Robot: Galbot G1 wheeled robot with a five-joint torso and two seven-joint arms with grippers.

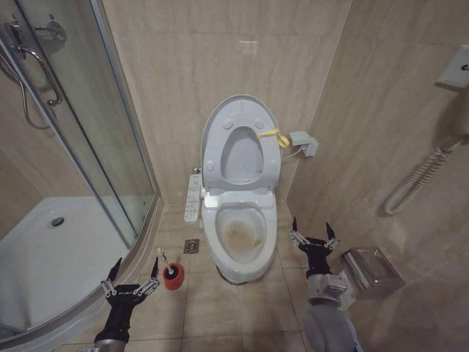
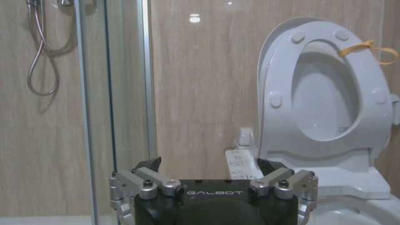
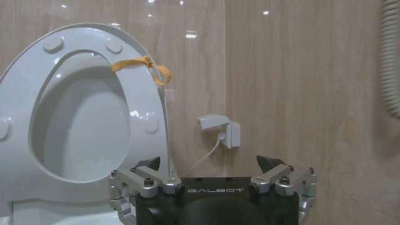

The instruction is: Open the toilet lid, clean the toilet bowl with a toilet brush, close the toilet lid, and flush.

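Head view: toilet lid and seat raised against the wall, exposing stained toilet bowl; toilet brush in its red holder, just beside left gripper, fingers spread. Right gripper likewise spread, empty, right of bowl.

Left wrist view: lid upright, shower glass alongside.

Right wrist view: orange band tying seat to lid, probably so both lift together.

White toilet lid, brown-stained white bowl, red cup, yellow band, beige veined wall tiles.

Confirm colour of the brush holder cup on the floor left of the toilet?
Red. The holder cup stands on the floor tiles beside the toilet bowl; clearest in the head view.
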